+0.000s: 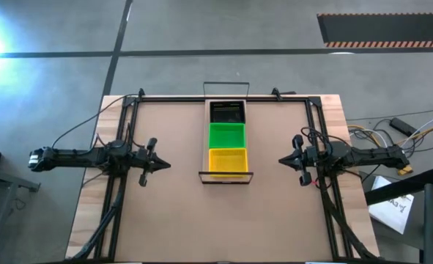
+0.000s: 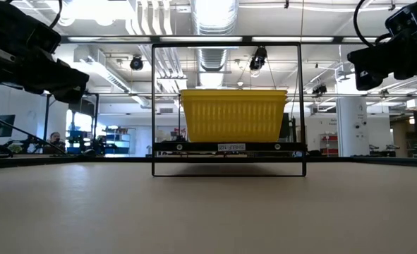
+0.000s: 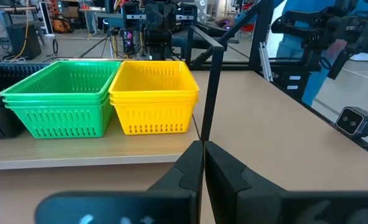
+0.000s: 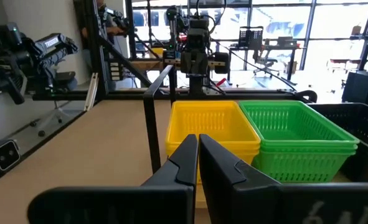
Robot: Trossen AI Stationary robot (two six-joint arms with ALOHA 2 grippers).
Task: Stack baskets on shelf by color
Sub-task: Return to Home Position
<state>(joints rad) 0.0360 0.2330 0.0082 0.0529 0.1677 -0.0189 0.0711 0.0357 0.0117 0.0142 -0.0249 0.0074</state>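
Note:
On the narrow wood shelf (image 1: 226,175) in the middle of the table stand three stacks of baskets in a row: yellow (image 1: 227,160) nearest, green (image 1: 226,136) in the middle, black (image 1: 227,112) farthest. The stacks show side by side in the left wrist view, black, green (image 3: 62,96) and yellow, and in the right wrist view, yellow (image 4: 212,127), green (image 4: 296,137) and black (image 4: 361,124). My left gripper (image 1: 165,165) is shut, left of the shelf. My right gripper (image 1: 282,160) is shut, right of it. Both are apart from the baskets.
The shelf's black wire frame (image 2: 228,109) stands at its near end. Black rails (image 1: 223,96) run along the table's far edge and sides. Bare tabletop (image 1: 223,220) lies in front of the shelf. Cables and papers (image 1: 396,202) lie off the table at right.

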